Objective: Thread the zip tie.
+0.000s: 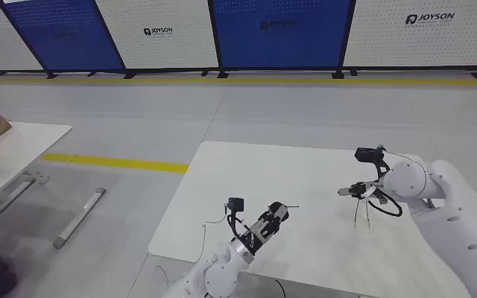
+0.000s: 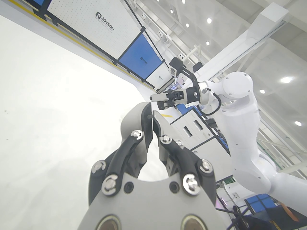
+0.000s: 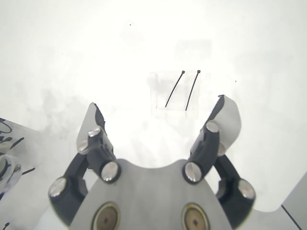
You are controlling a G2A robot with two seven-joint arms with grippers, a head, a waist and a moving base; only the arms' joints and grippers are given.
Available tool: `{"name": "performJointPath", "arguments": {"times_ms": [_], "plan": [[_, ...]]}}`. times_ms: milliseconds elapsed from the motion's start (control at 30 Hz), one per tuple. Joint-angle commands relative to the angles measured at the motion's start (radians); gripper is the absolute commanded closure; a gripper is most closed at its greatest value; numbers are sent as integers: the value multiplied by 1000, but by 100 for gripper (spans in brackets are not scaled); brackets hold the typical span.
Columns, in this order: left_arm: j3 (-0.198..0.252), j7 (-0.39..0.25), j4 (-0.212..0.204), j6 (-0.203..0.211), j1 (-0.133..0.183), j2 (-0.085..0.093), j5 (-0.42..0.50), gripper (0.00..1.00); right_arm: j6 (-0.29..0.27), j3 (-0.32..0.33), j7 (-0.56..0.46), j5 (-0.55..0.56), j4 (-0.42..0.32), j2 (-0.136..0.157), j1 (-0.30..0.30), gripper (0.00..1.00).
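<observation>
The tie (image 1: pixel 292 206) is pinched in the left gripper (image 1: pixel 281 209), near the table's (image 1: pixel 246 171) near edge. From the top it pokes out rightward as a thin black line. On the left wrist camera I see it as a dark sliver (image 2: pixel 149 115) between fingers pressed almost together. The right gripper (image 1: pixel 342 191) hangs at the far right, spread wide and holding nothing. Its wrist camera gives me two spare ties (image 3: pixel 174 89) side by side, apart, on a clear sheet (image 3: pixel 158 84).

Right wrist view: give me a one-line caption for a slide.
Open right gripper poised above two black zip ties lying side by side on the white table.
</observation>
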State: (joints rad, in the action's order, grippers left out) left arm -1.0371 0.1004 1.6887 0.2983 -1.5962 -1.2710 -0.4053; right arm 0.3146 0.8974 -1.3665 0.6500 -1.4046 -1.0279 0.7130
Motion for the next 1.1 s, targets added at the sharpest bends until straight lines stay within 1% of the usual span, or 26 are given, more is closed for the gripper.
{"name": "performJointPath", "arguments": {"times_ms": [0,133,200,267,300,467,733,800,933,967,1000,1033,1067], "plan": [[0,0,0,0,0,0,0,100,0,0,0,0,0,0,0,0],[0,0,0,0,0,0,0,100,0,0,0,0,0,0,0,0],[0,0,0,0,0,0,0,100,-18,-4,20,1,7,0,20,0],[0,0,0,0,0,0,0,100,-29,-8,2,-13,15,-2,24,0],[0,0,0,0,0,0,0,100,-38,-15,-12,-27,28,-4,24,0],[0,0,0,0,0,0,0,100,-36,-46,-1,-42,65,-21,8,0],[0,0,0,0,0,0,0,100,-38,-46,-4,-45,66,-22,7,0],[0,0,0,0,0,0,0,100,-52,-41,33,-50,73,-21,26,0],[0,0,0,0,0,0,0,100,-58,-20,41,-49,66,-16,40,0],[0,0,0,0,0,0,0,100,-56,-11,44,-52,61,-14,45,4],[0,0,0,0,0,0,0,100,-57,1,42,-61,56,-11,52,18],[0,0,0,0,0,0,0,100,-59,7,38,-59,52,-9,56,20],[0,0,0,0,0,0,0,100,-58,12,35,-57,50,-7,59,16]]}}
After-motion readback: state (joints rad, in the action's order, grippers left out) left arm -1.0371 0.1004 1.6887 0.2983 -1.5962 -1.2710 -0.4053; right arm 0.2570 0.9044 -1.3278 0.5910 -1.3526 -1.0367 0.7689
